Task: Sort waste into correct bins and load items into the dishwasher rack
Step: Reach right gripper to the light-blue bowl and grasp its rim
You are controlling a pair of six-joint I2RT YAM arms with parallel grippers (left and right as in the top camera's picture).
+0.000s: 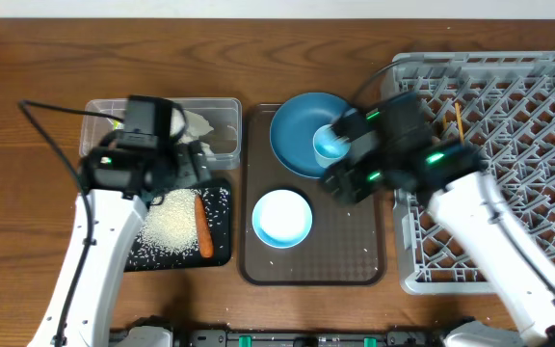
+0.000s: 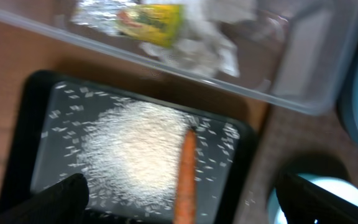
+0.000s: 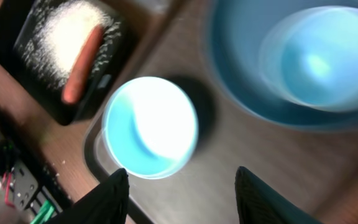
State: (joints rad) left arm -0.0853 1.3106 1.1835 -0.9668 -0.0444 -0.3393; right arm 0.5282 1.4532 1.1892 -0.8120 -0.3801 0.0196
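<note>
The small light blue cup (image 1: 329, 145) sits on the large round blue plate (image 1: 292, 135), just ahead of the right gripper (image 3: 180, 180), whose jaws stand apart and empty. The left gripper (image 2: 182, 186), wide open, hangs farther off.

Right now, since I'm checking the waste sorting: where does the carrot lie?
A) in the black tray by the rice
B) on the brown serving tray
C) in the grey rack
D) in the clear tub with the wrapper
A: the carrot lies in the black tray at the right edge of the rice; the clear tub holds the yellow wrapper instead.
</note>
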